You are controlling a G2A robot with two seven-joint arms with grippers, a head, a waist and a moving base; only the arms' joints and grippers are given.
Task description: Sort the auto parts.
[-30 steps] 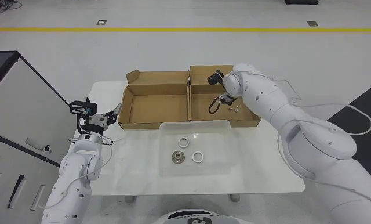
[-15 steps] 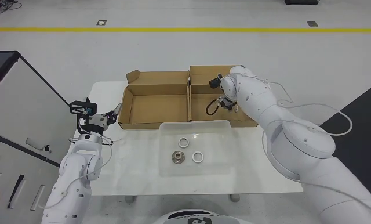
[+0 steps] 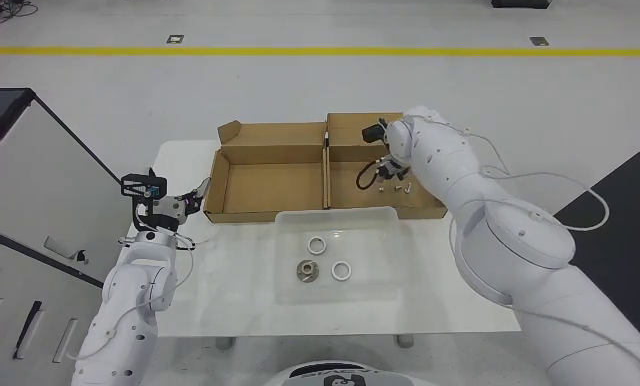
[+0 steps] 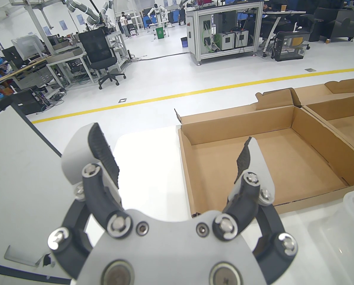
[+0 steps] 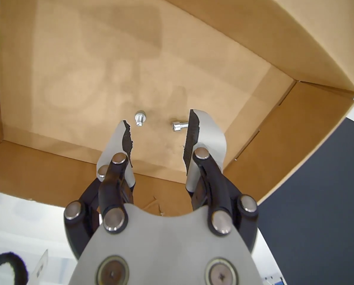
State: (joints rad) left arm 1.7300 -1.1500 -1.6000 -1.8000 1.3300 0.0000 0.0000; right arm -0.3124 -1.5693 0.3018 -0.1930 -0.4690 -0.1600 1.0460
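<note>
Three small silver bolts [image 5: 139, 118] [image 5: 179, 126] lie on the floor of the right cardboard box [image 3: 345, 176]. My right gripper [image 5: 159, 130] hangs open just above them, holding nothing; from above, the right gripper [image 3: 383, 176] is over that box's right half. A clear plastic tray [image 3: 377, 282] in front of the boxes holds two white rings [image 3: 316, 245] [image 3: 341, 270] and a grey metal flanged part [image 3: 306, 272]. My left gripper [image 4: 177, 152] is open and empty, off the left side of the left cardboard box [image 4: 283, 161]; the top view has the left gripper [image 3: 192, 201] there too.
The left box [image 3: 268, 184] is bare inside. A grey panel [image 3: 45, 186] stands beyond the table's left edge. White table [image 3: 230, 286] surface lies open to the left of the tray. A black cable loop [image 3: 368, 181] hangs by the right wrist.
The right gripper shifted a little inside the right box, first left, then back right. The bolts now show beside it on the box floor. The left arm stayed still.
</note>
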